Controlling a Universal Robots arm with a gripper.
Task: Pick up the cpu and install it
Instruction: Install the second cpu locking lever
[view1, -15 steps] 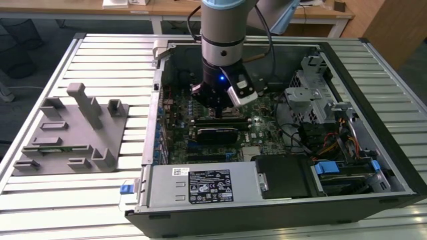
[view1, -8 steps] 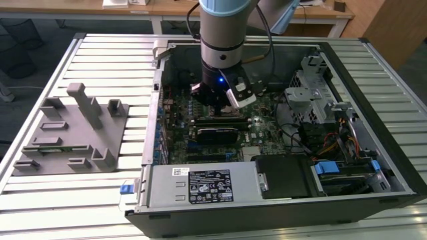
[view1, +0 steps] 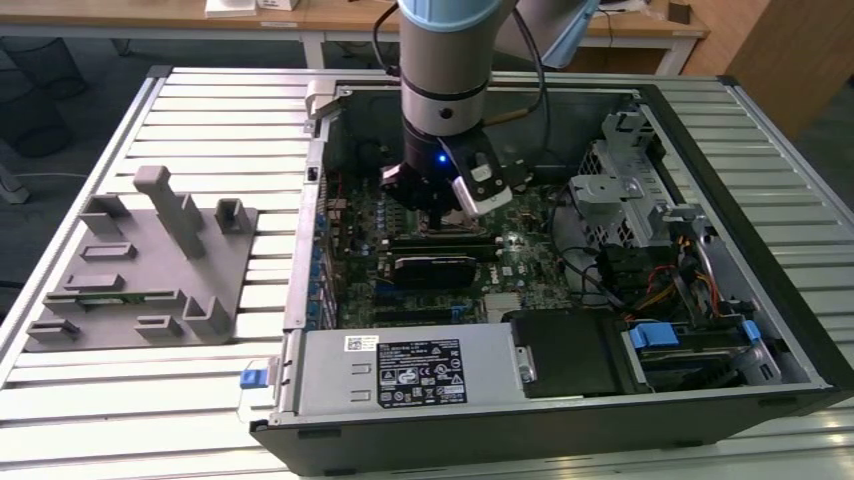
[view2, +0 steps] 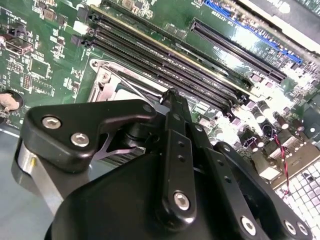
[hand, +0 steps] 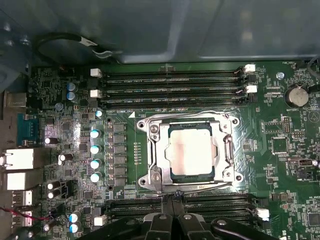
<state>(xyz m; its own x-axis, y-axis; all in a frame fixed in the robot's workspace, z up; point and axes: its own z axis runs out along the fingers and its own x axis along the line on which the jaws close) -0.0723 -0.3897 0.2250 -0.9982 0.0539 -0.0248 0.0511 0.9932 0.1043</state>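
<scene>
The cpu (hand: 192, 150), a pale silvery square chip, lies flat inside the metal-framed socket (hand: 227, 150) of the green motherboard (hand: 280, 145). In the first wrist view my gripper (hand: 173, 199) has its black fingertips pressed together, shut on nothing, just off the socket's edge beside a row of memory slots (hand: 210, 202). The second wrist view has the same shut fingers (view2: 172, 100) low over the socket's corner (view2: 107, 82). In the exterior view the gripper (view1: 441, 205) reaches down into the open computer case (view1: 747, 150), above the middle of the board.
A grey plastic slotted holder block (view1: 134, 260) stands on the slatted table at the exterior view's left. Inside the case are a power supply (view1: 400, 375), a drive cage (view1: 627, 200) with cables, capacitors (hand: 94, 148) and rear ports (hand: 20, 165) near the socket.
</scene>
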